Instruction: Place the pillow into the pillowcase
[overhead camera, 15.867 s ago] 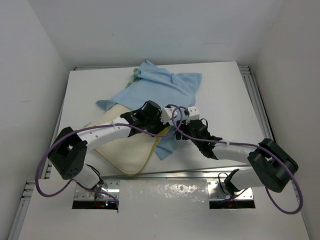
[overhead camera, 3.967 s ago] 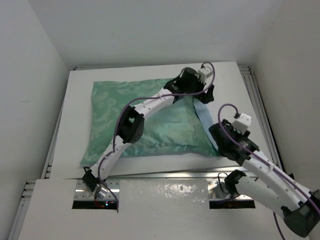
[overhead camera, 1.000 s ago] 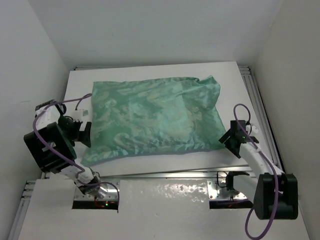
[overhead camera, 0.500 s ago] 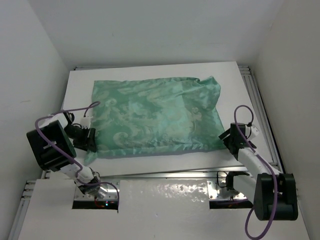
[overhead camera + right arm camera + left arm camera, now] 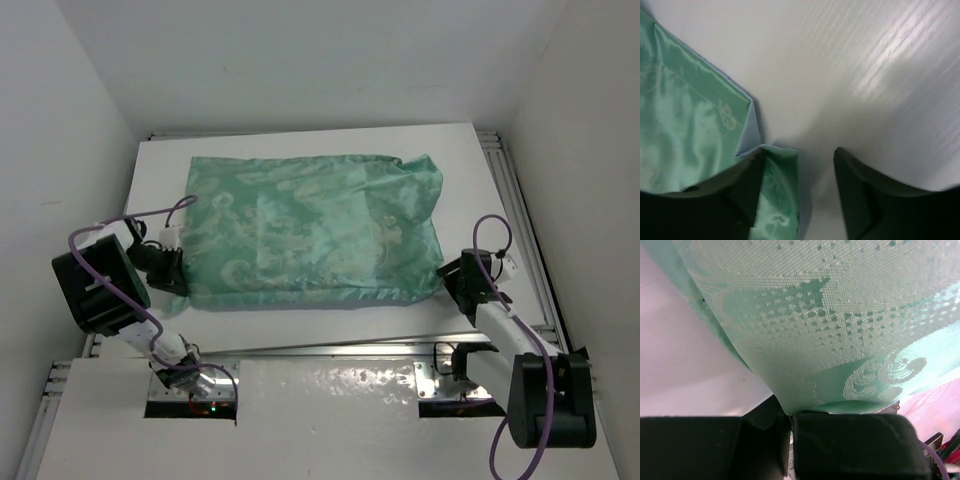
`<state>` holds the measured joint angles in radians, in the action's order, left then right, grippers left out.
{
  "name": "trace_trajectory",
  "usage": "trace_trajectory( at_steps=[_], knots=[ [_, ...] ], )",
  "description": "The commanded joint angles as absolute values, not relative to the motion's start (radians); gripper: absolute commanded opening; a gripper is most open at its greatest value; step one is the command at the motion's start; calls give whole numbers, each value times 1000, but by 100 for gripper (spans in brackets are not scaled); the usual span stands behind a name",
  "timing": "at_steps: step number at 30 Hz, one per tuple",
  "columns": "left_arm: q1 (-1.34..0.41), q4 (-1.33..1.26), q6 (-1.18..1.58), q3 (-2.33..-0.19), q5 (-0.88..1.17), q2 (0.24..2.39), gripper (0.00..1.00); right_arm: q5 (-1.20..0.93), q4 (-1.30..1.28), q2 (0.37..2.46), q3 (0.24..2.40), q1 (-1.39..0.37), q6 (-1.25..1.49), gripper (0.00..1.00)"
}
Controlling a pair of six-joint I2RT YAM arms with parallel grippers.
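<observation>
— Pillowcase [image 5: 310, 235]: where does it lie?
— Green face up and puffed full, on the white table [image 5: 470, 180], with white walls [image 5: 300, 60] around. Its long axis runs left to right, the flared end at the right.
— And the grippers?
— The left gripper [image 5: 790, 415] is pinching the near-left corner. The right gripper [image 5: 815, 165] stands with jaws apart at the near-right corner, cloth against one jaw.
</observation>
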<state>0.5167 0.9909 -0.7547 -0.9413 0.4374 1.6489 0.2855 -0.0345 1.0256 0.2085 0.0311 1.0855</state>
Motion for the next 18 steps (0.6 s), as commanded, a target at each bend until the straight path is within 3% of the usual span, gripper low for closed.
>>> trace_trajectory(
  at_steps=[1, 3, 13, 18],
  knots=[
    [514, 985, -778, -985, 468, 1606, 0, 235, -224, 1039, 170, 32, 1101, 65],
    [512, 997, -779, -999, 471, 1608, 0, 229, -277, 1026, 189, 32, 1111, 73],
    [512, 997, -767, -1017, 477, 1614, 0, 293, -474, 727, 212, 26, 1129, 61],
    [514, 999, -772, -1019, 466, 1614, 0, 341, -496, 617, 212, 18, 1075, 65]
  ],
)
